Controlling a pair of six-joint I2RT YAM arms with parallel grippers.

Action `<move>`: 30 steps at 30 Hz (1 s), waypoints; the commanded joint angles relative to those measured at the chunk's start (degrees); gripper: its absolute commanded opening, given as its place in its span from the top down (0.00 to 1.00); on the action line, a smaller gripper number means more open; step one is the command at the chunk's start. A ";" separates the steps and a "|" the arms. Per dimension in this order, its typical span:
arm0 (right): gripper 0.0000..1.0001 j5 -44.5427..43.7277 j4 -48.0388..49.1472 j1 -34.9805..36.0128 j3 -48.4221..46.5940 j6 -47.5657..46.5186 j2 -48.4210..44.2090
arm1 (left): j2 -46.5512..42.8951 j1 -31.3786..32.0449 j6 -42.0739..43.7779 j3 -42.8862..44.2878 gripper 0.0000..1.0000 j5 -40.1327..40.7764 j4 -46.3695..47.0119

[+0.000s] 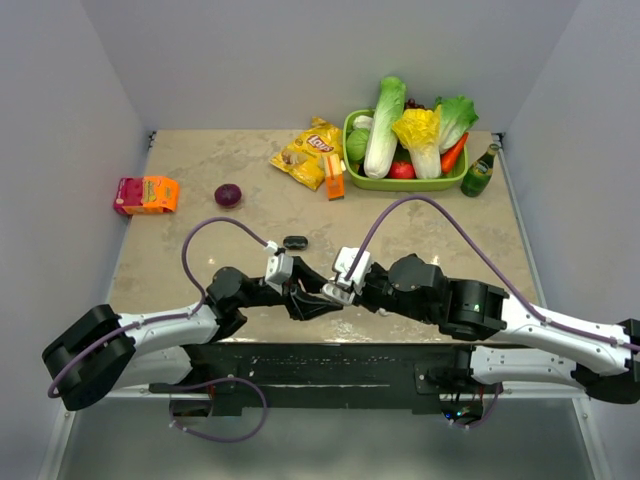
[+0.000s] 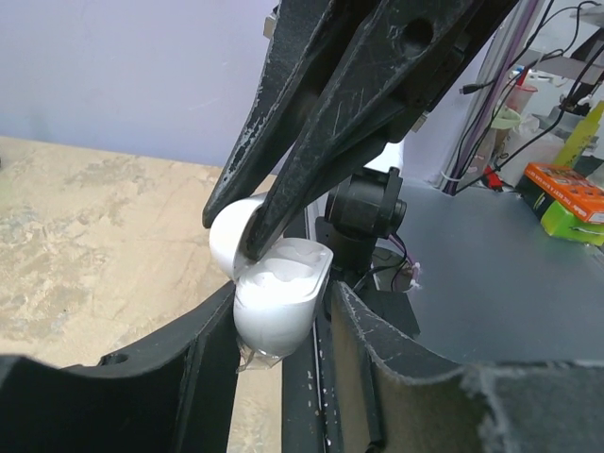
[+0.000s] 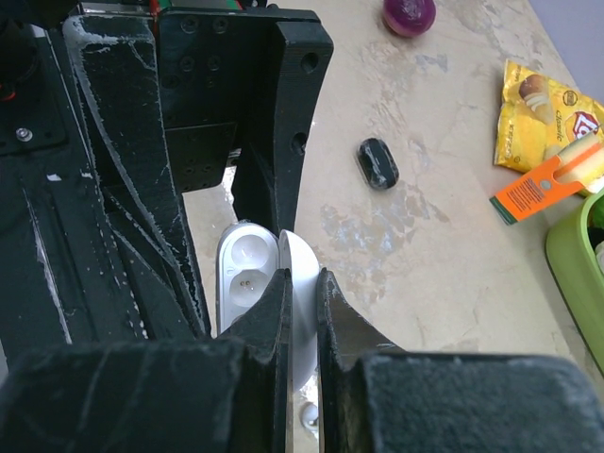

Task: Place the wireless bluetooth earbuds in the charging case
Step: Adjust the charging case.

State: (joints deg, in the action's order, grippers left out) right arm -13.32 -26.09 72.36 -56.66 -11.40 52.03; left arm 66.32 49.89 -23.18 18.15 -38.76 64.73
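Note:
My left gripper (image 1: 305, 300) (image 2: 281, 297) is closing on the body of a white charging case (image 2: 278, 307), held above the table near the front edge. The case is open and its two wells (image 3: 247, 269) look empty. My right gripper (image 1: 335, 293) (image 3: 302, 274) is shut on the case's raised lid (image 3: 302, 283), which also shows in the left wrist view (image 2: 231, 241). A black pill-shaped case (image 1: 295, 242) (image 3: 378, 162) lies closed on the table just beyond. A small pale round thing (image 3: 309, 415) shows under my right fingers; I cannot tell what it is. I see no earbuds clearly.
A green basket (image 1: 400, 183) of vegetables stands at the back right with a green bottle (image 1: 480, 172) beside it. A yellow chips bag (image 1: 308, 155) and orange box (image 1: 334, 177) lie at the back centre. A purple onion (image 1: 228, 195) and pink-orange box (image 1: 146, 194) lie left.

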 commanded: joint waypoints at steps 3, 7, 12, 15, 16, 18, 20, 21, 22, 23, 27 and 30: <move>1.00 0.75 2.71 0.15 -1.17 0.68 0.26 | -0.23 0.03 -0.02 1.80 0.50 -0.96 4.18; 1.00 0.93 2.80 0.15 -1.17 0.68 0.53 | -0.06 0.03 -0.11 1.71 0.50 -1.14 4.35; 1.00 0.84 2.88 0.15 -1.08 0.85 0.70 | 0.30 0.03 -0.20 1.54 0.73 -1.58 4.96; 1.00 0.84 2.80 0.15 -1.08 0.85 0.88 | 0.82 0.03 -0.90 1.36 0.85 -1.93 6.46; 1.00 0.84 2.80 0.15 -1.08 0.94 0.79 | 1.00 0.03 -1.08 1.27 0.86 -1.93 6.72; 1.00 0.67 2.80 0.24 -1.08 0.94 0.79 | 1.35 0.03 -1.52 1.10 0.89 -2.02 7.77; 1.00 0.49 2.88 0.15 -0.99 1.38 0.70 | 1.61 0.12 -1.61 0.92 0.94 -2.02 8.04; 1.00 0.05 3.23 0.24 -0.91 1.99 0.53 | 1.79 0.03 -1.52 0.83 0.96 -2.02 8.39; 1.00 -0.73 3.41 0.15 -0.82 2.69 0.18 | 1.88 0.03 -1.61 0.66 0.98 -1.93 8.57; 0.84 -2.05 3.93 0.15 -0.64 4.61 -0.08 | 2.14 0.03 -1.69 0.57 1.00 -1.58 8.75; 0.55 -7.76 7.88 -0.28 -0.03 9.02 -2.98 | 2.40 0.03 -2.31 -0.92 1.00 -0.09 11.55; 0.42 -10.31 9.29 -1.60 -0.29 12.87 -5.18 | 2.05 0.03 -2.22 -1.89 1.00 1.14 11.91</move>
State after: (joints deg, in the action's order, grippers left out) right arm -17.54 -23.16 72.07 -56.42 -5.02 50.48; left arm 68.51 49.89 -25.02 17.47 -39.35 71.09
